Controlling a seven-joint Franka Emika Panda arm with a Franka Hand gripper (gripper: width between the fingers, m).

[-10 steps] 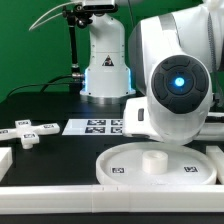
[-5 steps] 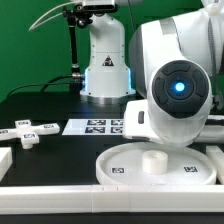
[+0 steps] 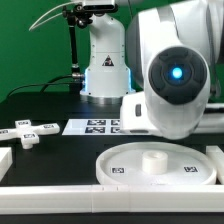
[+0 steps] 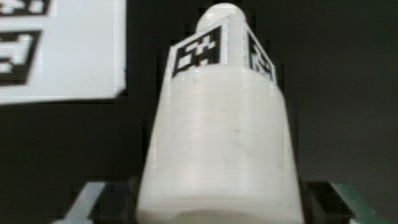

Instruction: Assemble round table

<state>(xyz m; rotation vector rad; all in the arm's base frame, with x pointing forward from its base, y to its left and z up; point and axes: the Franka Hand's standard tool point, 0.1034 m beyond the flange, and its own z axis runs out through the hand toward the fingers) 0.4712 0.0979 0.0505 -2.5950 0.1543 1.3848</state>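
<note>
In the wrist view my gripper (image 4: 210, 206) is shut on the short cylindrical leg (image 4: 214, 120). The leg is white, with square tags near its far end, and its near end sits between the fingers (image 4: 82, 200). In the exterior view the large rimmed round disc (image 3: 112, 158) lies flat at the front, with a small raised hub (image 3: 153, 160) in its middle. The arm's bulky wrist (image 3: 175, 75) hangs above the disc's right part and hides the gripper and leg there. The cross-shaped foot piece (image 3: 28, 133) lies on the table at the exterior view's left.
The marker board (image 3: 95, 127) lies behind the disc and also shows in the wrist view (image 4: 39, 50). A white block (image 3: 5, 158) is at the exterior view's left edge, another (image 3: 216, 160) at the right. A white bar (image 3: 50, 198) runs along the front. The arm's base (image 3: 105, 65) stands behind.
The arm's wrist has moved up. The disc and foot piece have not moved.
</note>
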